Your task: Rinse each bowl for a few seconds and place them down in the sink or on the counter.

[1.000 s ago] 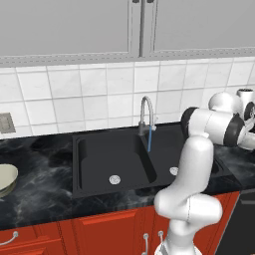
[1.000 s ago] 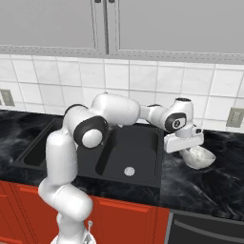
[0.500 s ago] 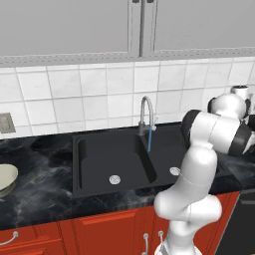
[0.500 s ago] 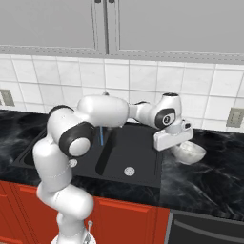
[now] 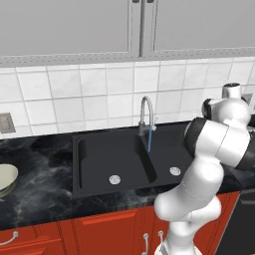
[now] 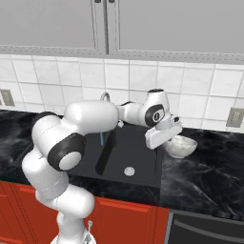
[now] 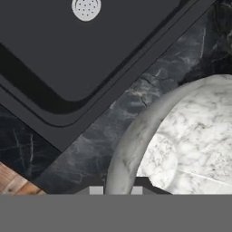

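Red cabinet fronts [image 5: 89, 231] run along the near edge, under the black marble counter [image 6: 209, 176]. Counter strip betw. cabinets and sink [image 5: 112, 159] is narrow; more open room to the right of the sink in right base view, broad veined slab out to the frame edge.

Sink: black double basin, two silver drains [image 5: 115, 179] [image 5: 174, 171], divider betw. them. Both basins bare. Right basin's rim and rounded corner show in hand view [image 7: 68, 59], w/ its drain [image 7: 86, 9] at top.

White-grey bowl [image 6: 180, 146] sits off the sink's right rim, over the counter, upright; whether it rests on the marble or is lifted, can't tell. Gripper [image 6: 165, 137] is at the bowl's left rim, arm reaching across the sink from the left. In hand view the bowl's rim [image 7: 136, 136] passes right betw. the finger tips at bottom, marbled inside to the right, so the pincer looks clamped on that rim, wall betw. the fingers.

Greenish-cream bowl [image 5: 5, 179] is far left on the counter in left base view, cut by the frame edge, well apart from the sink.

Far side: gooseneck faucet [image 5: 146, 117] at the sink's back rim, thin blue stream [image 5: 149, 142] falling beside the divider. Behind it, white tile wall [image 5: 99, 99], outlet [image 6: 234, 116] at right, grey upper cabinets [image 6: 143, 24] above.
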Robot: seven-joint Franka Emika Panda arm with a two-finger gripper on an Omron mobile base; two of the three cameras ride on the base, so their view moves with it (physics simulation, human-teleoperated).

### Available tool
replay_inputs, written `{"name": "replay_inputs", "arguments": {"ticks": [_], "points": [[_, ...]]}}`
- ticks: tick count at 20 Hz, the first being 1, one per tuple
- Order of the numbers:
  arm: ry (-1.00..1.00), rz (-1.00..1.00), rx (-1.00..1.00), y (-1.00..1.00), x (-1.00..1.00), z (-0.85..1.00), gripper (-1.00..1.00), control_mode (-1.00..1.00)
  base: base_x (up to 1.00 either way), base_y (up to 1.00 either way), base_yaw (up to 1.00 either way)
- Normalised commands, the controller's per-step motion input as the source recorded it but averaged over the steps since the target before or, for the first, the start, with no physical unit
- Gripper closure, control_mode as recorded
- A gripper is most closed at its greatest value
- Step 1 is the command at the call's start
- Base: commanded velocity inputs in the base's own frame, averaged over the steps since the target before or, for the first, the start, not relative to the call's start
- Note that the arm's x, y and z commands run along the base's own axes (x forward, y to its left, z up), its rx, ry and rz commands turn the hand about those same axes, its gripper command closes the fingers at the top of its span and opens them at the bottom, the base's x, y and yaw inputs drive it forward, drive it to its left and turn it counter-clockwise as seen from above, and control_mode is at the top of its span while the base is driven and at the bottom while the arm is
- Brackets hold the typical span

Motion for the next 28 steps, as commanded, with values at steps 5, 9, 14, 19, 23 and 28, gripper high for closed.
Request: {"name": "replay_inputs", "arguments": {"ticks": [5,9,14,19,23,28], "points": [[0.00,0.18,-0.02,0.30,-0.03,0.11,1.00,-1.00,0.00,0.00,0.00],[0.02,0.18,-0.01,0.30,-0.03,0.12,1.00,-1.00,0.00,0.00,0.00],[0.03,0.18,-0.01,0.29,0.00,0.16,1.00,-1.00,0.00,0.00,0.00],[0.04,0.18,0.00,0.28,0.00,0.12,1.00,-1.00,0.00,0.00,0.00],[0.04,0.17,0.00,0.28,0.00,0.08,1.00,-1.00,0.00,0.00,0.00],[0.04,0.18,0.01,0.27,0.00,0.06,1.00,-1.00,0.00,0.00,0.00]]}}
